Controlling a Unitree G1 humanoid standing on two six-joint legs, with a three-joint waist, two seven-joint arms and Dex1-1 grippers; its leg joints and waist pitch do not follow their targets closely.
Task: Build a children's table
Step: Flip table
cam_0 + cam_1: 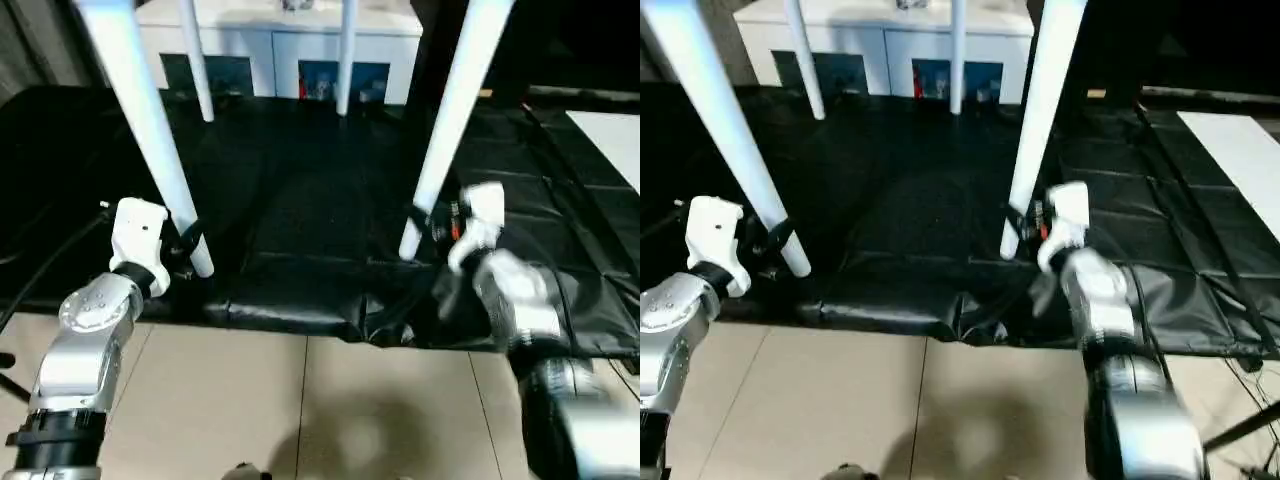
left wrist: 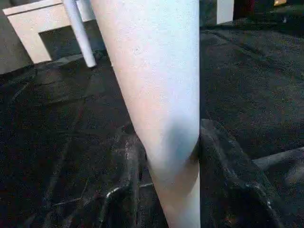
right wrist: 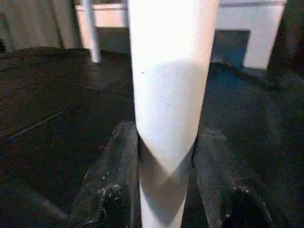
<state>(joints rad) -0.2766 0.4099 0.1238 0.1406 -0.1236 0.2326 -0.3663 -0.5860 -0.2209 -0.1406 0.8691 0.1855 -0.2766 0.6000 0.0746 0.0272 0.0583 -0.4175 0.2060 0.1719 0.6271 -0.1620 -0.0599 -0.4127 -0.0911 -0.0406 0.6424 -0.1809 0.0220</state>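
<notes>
The children's table is standing on a black mat, its 4 white legs reaching down while the tabletop is lying above the upper edge of both eye views, cut off. The near left leg is slanting down to the mat's front edge, and the left gripper is clamping it just above its foot; in the left wrist view the black fingers are pressing both sides of the tube. The near right leg is sitting between the jaws of the right gripper, low on the tube. In the right wrist view its fingers are flanking the leg closely, though actual contact is hard to make out. The 2 far legs are standing before a white cabinet, their tops cut off. Beige floor is lying nearest the robot.
</notes>
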